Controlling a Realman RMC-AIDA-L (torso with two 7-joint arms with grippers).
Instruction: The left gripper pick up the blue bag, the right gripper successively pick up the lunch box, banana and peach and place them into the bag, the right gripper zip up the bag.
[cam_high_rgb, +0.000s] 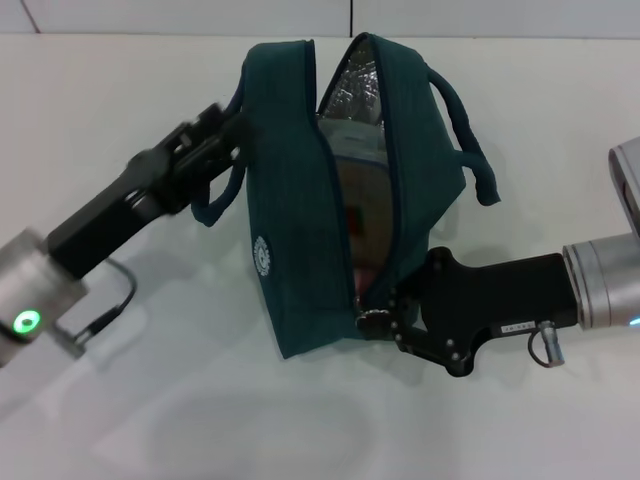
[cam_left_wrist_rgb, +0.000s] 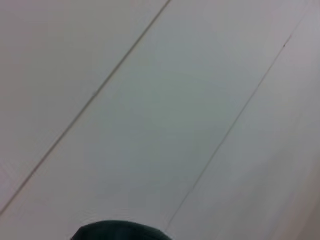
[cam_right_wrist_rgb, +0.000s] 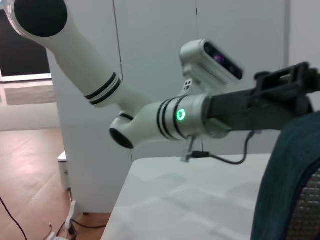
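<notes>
Blue bag (cam_high_rgb: 300, 200) stands mid-desk (cam_high_rgb: 120, 90), left gripper (cam_high_rgb: 235, 135) open at its handle. Right gripper (cam_high_rgb: 385, 312) is pressed together on the zipper pull (cam_high_rgb: 370, 322) at the opening's near end; zipper line runs straight away toward the far edge.

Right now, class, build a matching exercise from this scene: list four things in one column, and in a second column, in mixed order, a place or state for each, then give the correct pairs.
Column one:
1. left gripper
2. right gripper
3. blue bag
4. green light ring

Column two:
A. on the left arm's silver wrist
B. partly unzipped, silver lining showing
C. at the bag's handle on the robot's left side
D. at the zipper's near end, by the metal pull

Pairs: 1-C, 2-D, 3-B, 4-A
</notes>
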